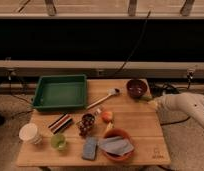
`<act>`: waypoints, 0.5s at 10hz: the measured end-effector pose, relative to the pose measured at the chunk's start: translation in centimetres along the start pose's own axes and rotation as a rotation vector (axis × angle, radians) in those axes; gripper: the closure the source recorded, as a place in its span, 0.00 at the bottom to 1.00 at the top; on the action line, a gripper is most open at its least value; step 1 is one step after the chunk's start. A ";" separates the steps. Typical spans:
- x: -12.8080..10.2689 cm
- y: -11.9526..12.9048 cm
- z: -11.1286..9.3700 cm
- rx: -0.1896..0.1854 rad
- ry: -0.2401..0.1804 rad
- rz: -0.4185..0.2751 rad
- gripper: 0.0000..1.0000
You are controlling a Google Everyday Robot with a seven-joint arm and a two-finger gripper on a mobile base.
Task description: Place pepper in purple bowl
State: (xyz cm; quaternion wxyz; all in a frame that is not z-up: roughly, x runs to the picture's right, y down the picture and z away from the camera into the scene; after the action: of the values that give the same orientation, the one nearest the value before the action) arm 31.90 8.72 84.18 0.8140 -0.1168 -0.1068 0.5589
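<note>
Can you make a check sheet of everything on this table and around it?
Surface: wooden table, crowded with things.
Job's things: pepper just right of the purple bowl, not inside it; the bowl sits near the back right corner.
Clutter: green tray, spoon, orange fruit, white cup, green cup, orange bowl with a cloth in it, blue sponge.
Grippers: tool shut, at the table's right edge next to the pepper; cannot tell whether it holds it.
Cables: black cable hanging behind the table.
Surroundings: dark wall behind, carpet below.
</note>
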 end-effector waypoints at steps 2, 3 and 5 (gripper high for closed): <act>-1.0 -0.7 -0.9 -0.007 -0.024 0.001 1.00; -1.2 -1.1 -1.2 -0.006 -0.027 0.002 1.00; -1.6 -2.3 -2.1 0.008 -0.035 0.001 1.00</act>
State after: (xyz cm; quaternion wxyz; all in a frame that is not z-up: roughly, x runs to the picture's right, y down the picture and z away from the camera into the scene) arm 34.03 6.26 82.79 0.8121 -0.1040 -0.1186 0.5618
